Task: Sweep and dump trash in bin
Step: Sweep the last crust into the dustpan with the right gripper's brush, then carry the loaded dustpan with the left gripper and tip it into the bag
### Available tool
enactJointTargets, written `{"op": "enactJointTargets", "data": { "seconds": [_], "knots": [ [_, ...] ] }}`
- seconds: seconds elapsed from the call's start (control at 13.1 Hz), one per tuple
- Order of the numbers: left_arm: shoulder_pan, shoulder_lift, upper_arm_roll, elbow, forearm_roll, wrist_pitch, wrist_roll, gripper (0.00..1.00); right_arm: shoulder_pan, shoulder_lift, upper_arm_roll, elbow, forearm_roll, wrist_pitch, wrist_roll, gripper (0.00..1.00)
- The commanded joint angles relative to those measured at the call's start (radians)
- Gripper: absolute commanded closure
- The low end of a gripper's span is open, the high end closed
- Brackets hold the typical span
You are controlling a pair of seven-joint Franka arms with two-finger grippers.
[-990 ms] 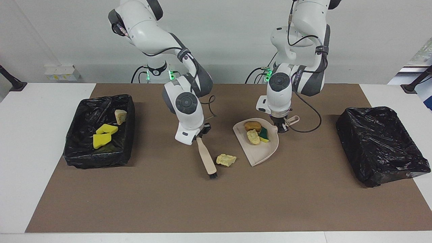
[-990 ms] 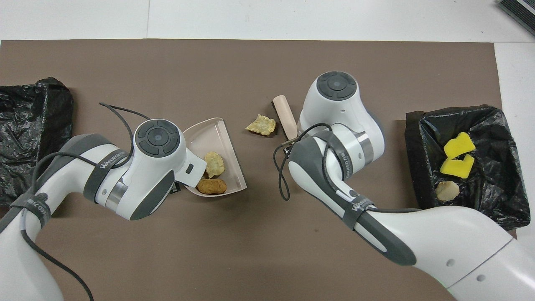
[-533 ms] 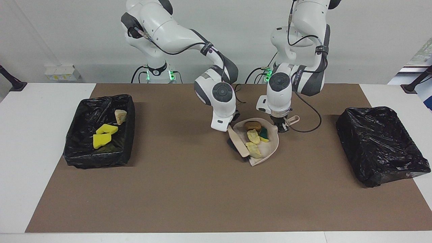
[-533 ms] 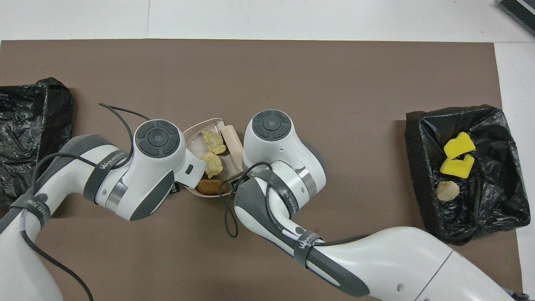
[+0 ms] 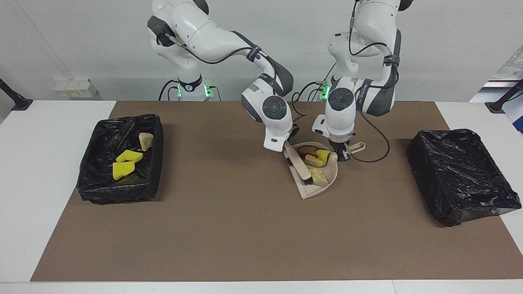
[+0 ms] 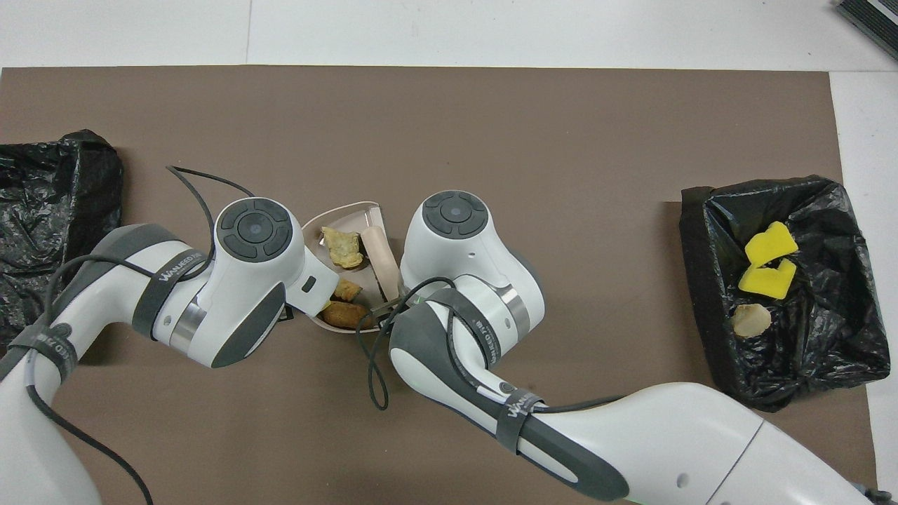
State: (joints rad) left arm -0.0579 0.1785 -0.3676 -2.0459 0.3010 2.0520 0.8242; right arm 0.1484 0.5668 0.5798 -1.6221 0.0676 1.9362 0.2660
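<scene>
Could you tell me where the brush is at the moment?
The brush lies across the dustpan mid-table, beside the trash, held by the right gripper.

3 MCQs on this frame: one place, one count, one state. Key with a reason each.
1. Where is the brush head?
A. in the dustpan
B. in a bin
C. on the bare mat

2. How many scraps lie in the open bin?
A. one
B. three
C. five

3. What does the left gripper hold?
A. nothing
B. the brush
C. the dustpan handle

Key: 1 A, the brush lies across the pan beside the scraps, held by the right gripper. 2 B, two yellow sponges and one pale chunk. 3 C, shut on the handle at the pan's rear.
</scene>
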Motion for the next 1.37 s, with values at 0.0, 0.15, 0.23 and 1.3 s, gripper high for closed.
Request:
{"op": "enactJointTargets", "data": {
  "seconds": [0.0,0.15,0.23,1.3],
  "knots": [
    [0.006,-0.031,0.019,-0.027,-0.011,0.013,0.097,1.00,-0.078,-0.036,0.014,-0.019,0.011,-0.063,-0.008,1.00],
    [0.007,-0.065,0.045,-0.031,-0.011,0.002,0.183,1.00,-0.116,-0.067,0.014,-0.018,-0.005,-0.115,-0.008,1.00],
    [0.006,-0.088,0.071,-0.033,-0.011,-0.004,0.217,1.00,-0.130,-0.091,0.014,-0.016,-0.012,-0.143,-0.007,1.00],
    [0.009,-0.255,0.830,0.088,-0.095,0.016,0.884,1.00,-0.032,-0.367,0.043,-0.206,0.035,-0.220,0.362,1.00]
  ]
}}
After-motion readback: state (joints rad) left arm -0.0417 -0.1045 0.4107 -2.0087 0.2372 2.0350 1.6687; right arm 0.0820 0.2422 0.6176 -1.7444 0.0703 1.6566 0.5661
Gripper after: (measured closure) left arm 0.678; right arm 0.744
